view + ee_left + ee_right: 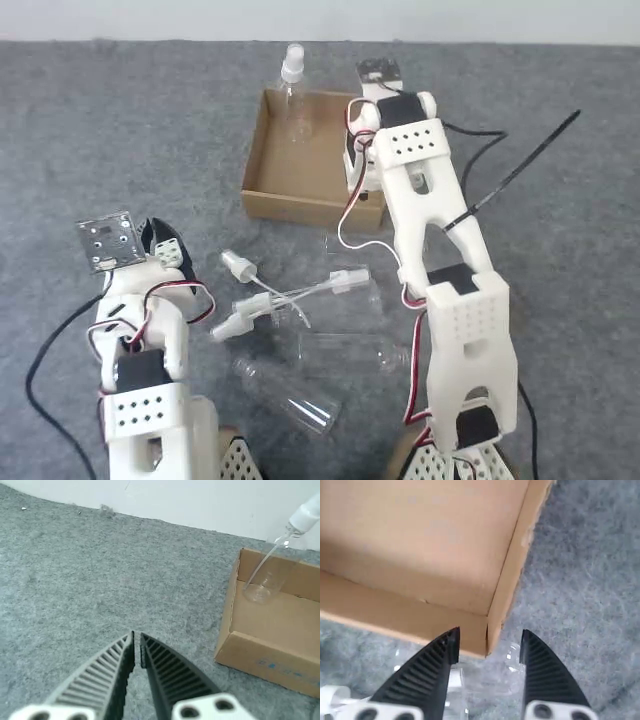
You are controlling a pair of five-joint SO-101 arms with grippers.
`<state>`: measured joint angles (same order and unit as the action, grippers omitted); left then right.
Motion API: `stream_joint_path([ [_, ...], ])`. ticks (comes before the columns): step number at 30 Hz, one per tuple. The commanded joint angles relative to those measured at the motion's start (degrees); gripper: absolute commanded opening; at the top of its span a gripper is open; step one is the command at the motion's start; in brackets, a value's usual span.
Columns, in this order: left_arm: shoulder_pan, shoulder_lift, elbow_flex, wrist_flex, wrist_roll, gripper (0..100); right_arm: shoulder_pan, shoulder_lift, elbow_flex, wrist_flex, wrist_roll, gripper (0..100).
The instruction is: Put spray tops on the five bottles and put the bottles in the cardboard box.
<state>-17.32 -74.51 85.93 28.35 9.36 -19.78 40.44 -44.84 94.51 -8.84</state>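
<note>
A clear bottle (pixel 485 676) lies on the grey carpet (pixel 90 570) just outside the near wall of the cardboard box (pixel 512 575), at its corner. The right gripper (pixel 488 637) hangs directly above it with the jaws spread, holding nothing. The bottle seems to run along the wall and across the jaws, but I cannot be sure. The left gripper (pixel 137 639) is well apart, its jaws nearly pressed together and empty, so the right arm is nearer. One capped bottle (pixel 293 95) already stands in the box. Loose spray tops (pixel 237 265) lie between the arms.
</note>
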Motion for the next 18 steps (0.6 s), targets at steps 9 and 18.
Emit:
stream_joint_path([
  [9, -0.1, -1.2, -0.5, -2.0, -0.6, 2, 3.2, 0.9, -3.4, -1.0, -0.3, 3.2],
  [18, -0.2, -1.2, -0.4, -2.0, -0.6, 2, 6.3, 0.4, -3.6, 1.1, -0.2, 1.7],
])
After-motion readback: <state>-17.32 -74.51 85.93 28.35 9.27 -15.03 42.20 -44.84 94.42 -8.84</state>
